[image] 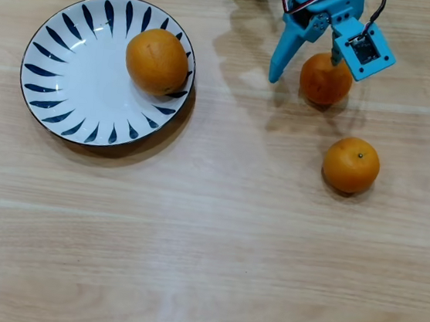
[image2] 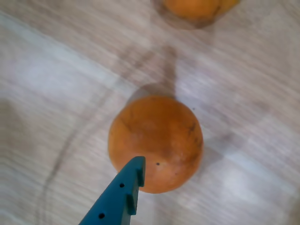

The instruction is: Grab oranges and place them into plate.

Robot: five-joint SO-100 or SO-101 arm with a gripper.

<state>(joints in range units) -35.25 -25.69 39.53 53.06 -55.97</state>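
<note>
Blue fingertip [image2: 130,180] of my claw [image: 303,70] overlapped a small orange [image2: 157,143] on the table [image: 205,245].
Jaws stood apart, straddling nothing; larger oval orange [image: 157,61] lay on the plate [image: 69,74], long axis diagonal; stem-dotted orange [image: 351,165] sat nearby.

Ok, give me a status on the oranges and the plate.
Done: the largest orange sits on the plate, near its right rim in the overhead view. In hand: the end effector is open over a smaller orange on the table, one finger in front of it in the wrist view; not gripped yet. Left: that one, plus the orange with the stem dot.
</note>
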